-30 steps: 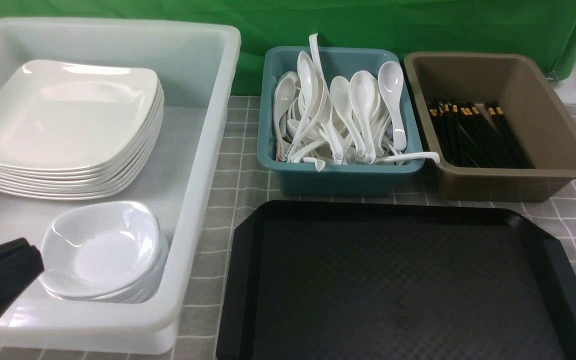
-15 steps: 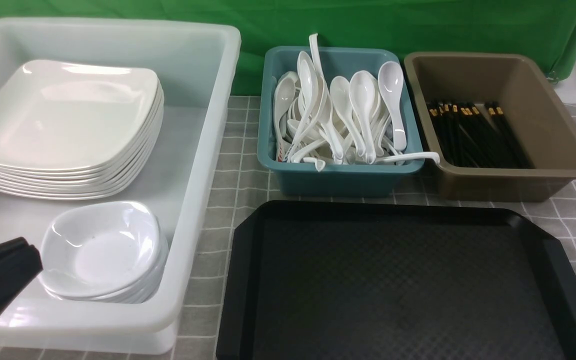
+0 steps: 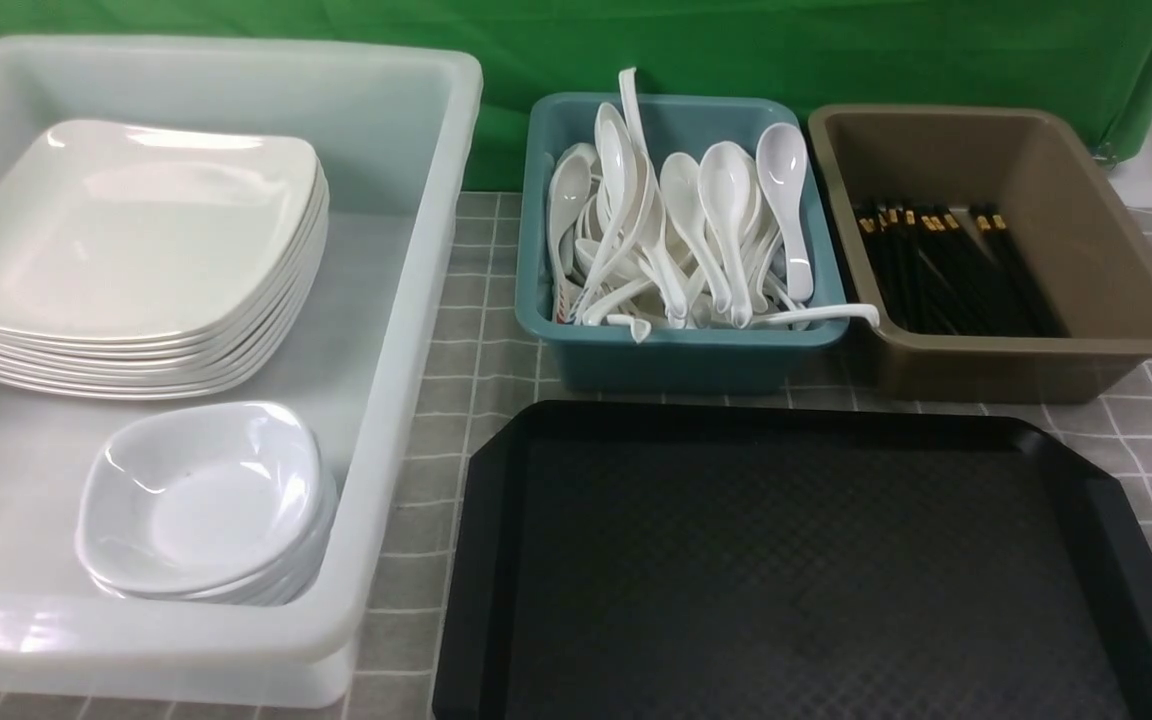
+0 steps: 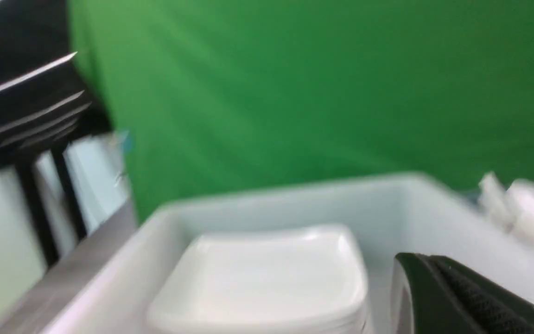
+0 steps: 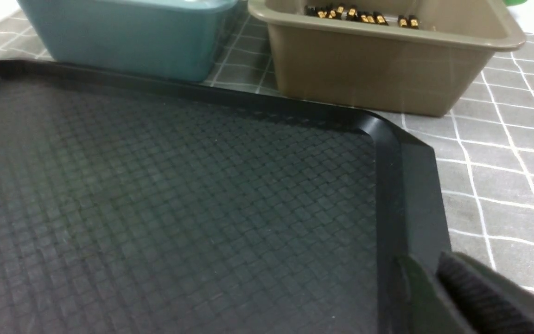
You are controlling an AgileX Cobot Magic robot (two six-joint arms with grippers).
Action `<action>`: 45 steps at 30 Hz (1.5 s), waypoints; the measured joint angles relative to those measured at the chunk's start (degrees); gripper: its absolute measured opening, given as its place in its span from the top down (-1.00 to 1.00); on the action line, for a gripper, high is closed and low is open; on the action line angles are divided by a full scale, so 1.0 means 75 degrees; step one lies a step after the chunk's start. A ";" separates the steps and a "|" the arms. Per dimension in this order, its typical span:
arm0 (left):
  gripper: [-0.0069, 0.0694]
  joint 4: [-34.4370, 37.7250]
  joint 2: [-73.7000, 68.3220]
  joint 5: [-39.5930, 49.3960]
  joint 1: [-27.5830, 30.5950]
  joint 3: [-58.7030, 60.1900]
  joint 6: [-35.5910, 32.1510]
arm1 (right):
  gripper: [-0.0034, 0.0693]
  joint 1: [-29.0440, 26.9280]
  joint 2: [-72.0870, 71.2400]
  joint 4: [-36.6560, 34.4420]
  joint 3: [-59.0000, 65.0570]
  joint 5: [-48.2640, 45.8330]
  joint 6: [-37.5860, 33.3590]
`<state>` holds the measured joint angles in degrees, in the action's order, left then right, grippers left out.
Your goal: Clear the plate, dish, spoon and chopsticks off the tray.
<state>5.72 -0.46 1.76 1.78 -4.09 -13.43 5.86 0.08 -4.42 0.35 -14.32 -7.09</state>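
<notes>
- The big black rectangular plastic tray (image 3: 806, 570) with cut corners and a fine woven texture lies on the grey checked cloth (image 3: 481, 300), nearest my base; nothing rests on its surface.
- The large glossy white rounded-square plates (image 3: 131, 240) sit stacked in the far part of the translucent white plastic tub (image 3: 406, 260) on my left side.
- The small pale grey-white rounded-square dishes (image 3: 201, 500) sit nested in the near part of the same tub, just beside the plate stack and apart from it.
- The short glossy white soup spoons (image 3: 706, 230) fill the teal plastic tub (image 3: 676, 355), standing just beyond the tray's far rim. One spoon handle lies across the tub's near right rim.
- The long thin black chopsticks (image 3: 946, 265) with gold bands lie bunched in the brown plastic tub (image 3: 1116, 270), just right of the teal one.
- A green cloth backdrop (image 3: 836, 50) hangs behind all three tubs.
- My left claw (image 4: 461, 301) shows only in its wrist view, blurred, above the white tub near the plate stack. Its dark padded fingers (image 4: 475, 297) are pressed together, holding nothing.
- My right claw (image 5: 461, 297) shows only at the corner of its wrist view, over the tray's right rim. One ribbed pad is visible; I cannot tell whether the jaws are spread or closed. Nothing is seen in its grasp.
- Neither arm appears in the front view.
</notes>
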 joint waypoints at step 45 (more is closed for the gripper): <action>0.79 -0.0165 0.0084 0.1522 0.0444 0.0580 0.0856 | 0.32 0.0000 -0.0007 0.0000 0.0000 -0.0013 0.0000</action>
<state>4.48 0.18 13.18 5.12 0.25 -7.01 5.86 0.04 -4.42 0.35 -14.41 -7.09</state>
